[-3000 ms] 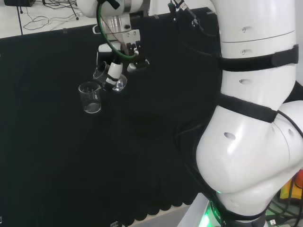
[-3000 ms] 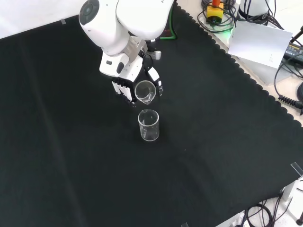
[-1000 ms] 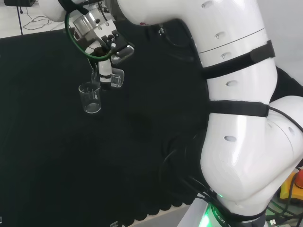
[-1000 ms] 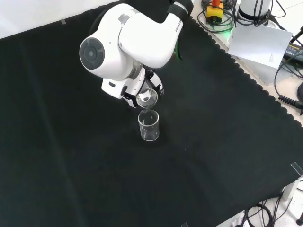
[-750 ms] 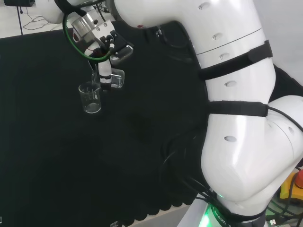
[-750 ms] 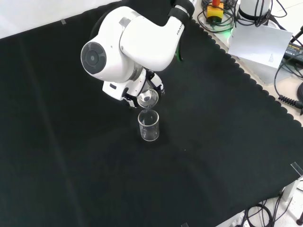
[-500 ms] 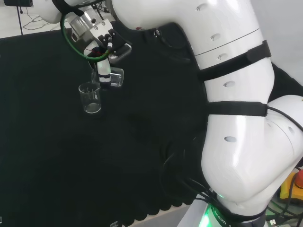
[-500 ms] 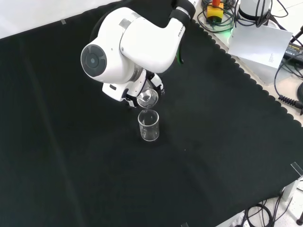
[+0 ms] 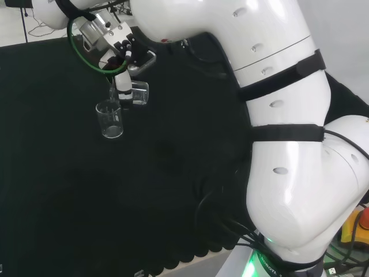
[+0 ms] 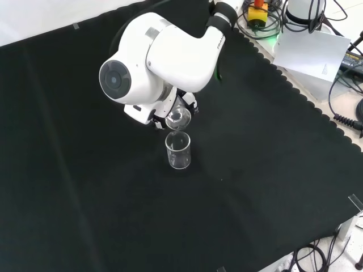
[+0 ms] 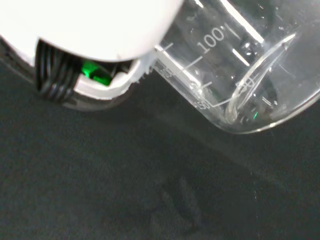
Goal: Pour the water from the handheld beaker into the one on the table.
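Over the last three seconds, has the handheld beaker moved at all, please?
Yes: the handheld beaker tipped further, its mouth now over the standing beaker.

Clear glossy beakers (image 10: 178,151); matt black cloth (image 10: 272,170); glossy white arm (image 10: 164,56)

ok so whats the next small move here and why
Probably keep tipping the held beaker a little further. The hand has it lying nearly on its side, its lip just above the rim of the upright beaker on the cloth, so the pour is lined up; I can't tell how much water remains.
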Motion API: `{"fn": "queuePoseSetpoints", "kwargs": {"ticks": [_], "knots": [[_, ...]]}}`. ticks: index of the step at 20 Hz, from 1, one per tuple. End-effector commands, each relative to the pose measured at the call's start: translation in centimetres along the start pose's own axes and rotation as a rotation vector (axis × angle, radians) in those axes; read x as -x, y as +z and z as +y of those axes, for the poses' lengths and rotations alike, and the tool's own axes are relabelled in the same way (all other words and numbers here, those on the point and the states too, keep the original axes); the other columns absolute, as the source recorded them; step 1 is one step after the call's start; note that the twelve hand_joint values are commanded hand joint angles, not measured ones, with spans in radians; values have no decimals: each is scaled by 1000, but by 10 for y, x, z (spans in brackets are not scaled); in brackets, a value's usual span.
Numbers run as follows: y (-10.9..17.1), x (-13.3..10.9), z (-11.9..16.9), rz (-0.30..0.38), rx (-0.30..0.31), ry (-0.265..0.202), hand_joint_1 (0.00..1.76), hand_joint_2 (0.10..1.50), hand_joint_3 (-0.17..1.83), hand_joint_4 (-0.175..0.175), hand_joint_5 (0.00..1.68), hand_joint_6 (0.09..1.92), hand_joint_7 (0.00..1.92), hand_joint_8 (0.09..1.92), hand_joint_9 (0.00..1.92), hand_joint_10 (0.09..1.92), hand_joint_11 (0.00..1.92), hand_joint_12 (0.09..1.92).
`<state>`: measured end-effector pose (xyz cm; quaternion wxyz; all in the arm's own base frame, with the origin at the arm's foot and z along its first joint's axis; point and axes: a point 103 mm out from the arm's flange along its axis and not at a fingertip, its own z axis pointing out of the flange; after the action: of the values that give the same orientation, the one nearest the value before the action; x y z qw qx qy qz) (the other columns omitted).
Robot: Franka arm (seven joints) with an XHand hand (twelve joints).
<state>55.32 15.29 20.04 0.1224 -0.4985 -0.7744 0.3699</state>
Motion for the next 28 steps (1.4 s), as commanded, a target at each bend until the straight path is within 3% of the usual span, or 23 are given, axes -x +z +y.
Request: {"fn": "queuePoseSetpoints", "kwargs": {"ticks": [1, 28], "knots": [[0, -1, 0, -13, -12, 10, 1311, 634, 687, -175, 1268, 666, 1324, 636, 1658, 87, 1156, 870], [-5, -5, 3, -75, -89, 54, 1309, 634, 697, -175, 1254, 697, 1309, 669, 1659, 87, 1160, 867]]}}
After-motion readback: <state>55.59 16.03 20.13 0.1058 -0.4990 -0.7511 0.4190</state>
